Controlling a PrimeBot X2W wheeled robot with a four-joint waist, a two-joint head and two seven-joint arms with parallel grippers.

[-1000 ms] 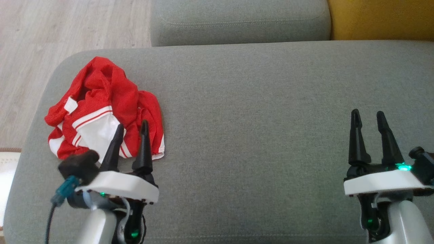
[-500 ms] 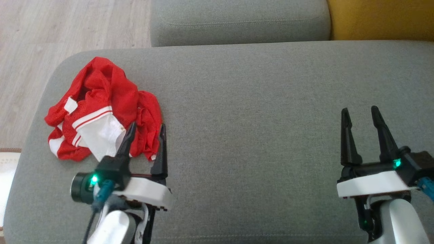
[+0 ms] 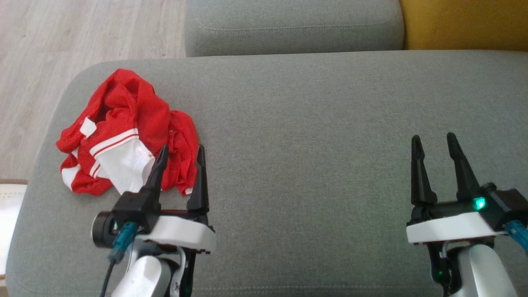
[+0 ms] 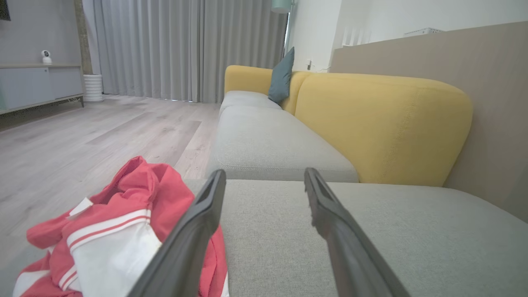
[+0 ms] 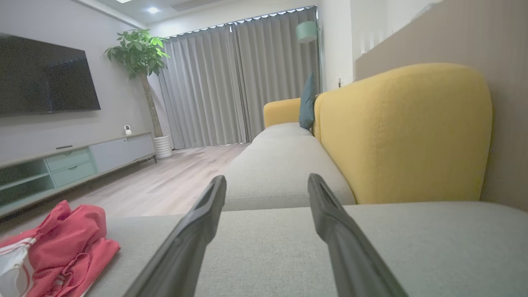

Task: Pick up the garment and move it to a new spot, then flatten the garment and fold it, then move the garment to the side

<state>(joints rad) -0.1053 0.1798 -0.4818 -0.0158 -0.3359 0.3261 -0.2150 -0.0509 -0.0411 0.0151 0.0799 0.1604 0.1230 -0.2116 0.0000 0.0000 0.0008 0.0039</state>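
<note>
We see the crumpled red-and-white garment [image 3: 123, 132] lying near the left end of the grey sofa cushion [image 3: 309, 123], close to the rounded corner beside the wooden floor [image 3: 49, 41]. Our left tool [image 3: 182, 147] sits at its near right edge, fingers spread wide and holding nothing. Our right tool [image 3: 433, 136] is well apart, equally wide and empty. If we pinch only one loose fold, the bundle may trail and slip free. A sideways shove could push it off the cushion.
</note>
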